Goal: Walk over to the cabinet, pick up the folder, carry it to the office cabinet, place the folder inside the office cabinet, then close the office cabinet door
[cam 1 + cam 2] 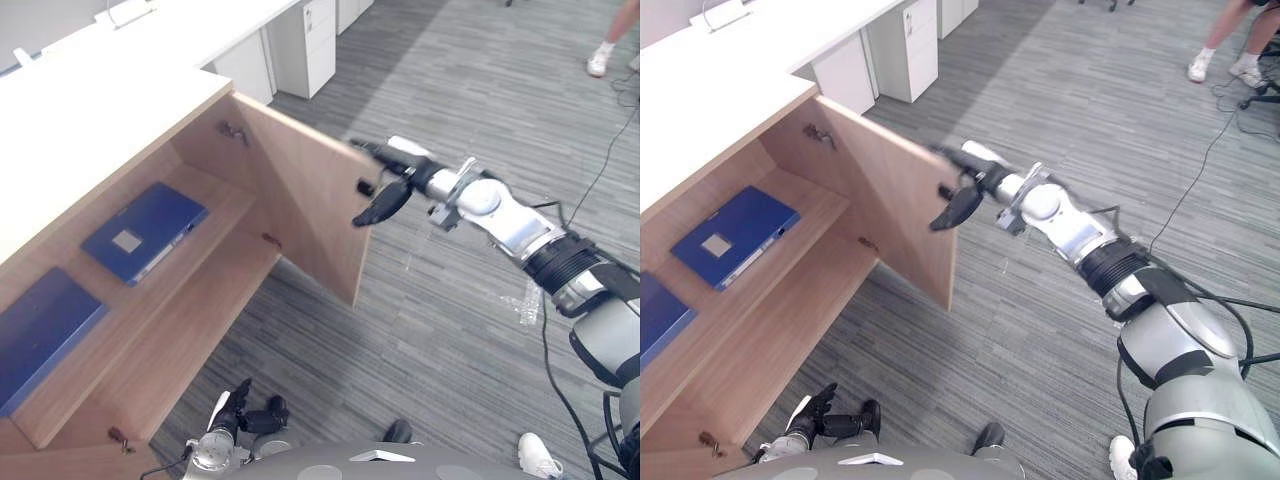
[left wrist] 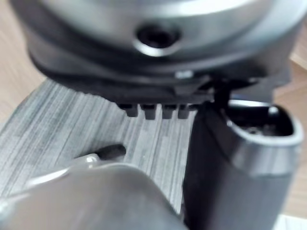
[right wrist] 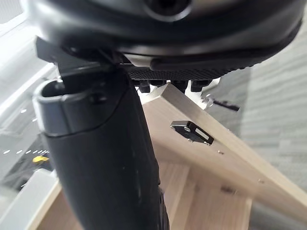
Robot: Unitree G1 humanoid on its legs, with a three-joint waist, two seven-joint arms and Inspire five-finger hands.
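Right hand (image 1: pixel 400 178), fingers spread, rests at the free edge of the stiff, hinged office cabinet door (image 1: pixel 300 190). A light push there should swing it. Beyond the hand, the folder (image 1: pixel 145 230) lies shelved.

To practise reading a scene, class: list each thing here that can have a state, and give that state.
Cabinet door: open, swung out.
Folder: flat on the shelf inside.
Second folder: flat on the same shelf.
Right hand: open, fingers straight at the door's free edge.
Left hand: open, low, holding nothing.
Drawer unit: shut.
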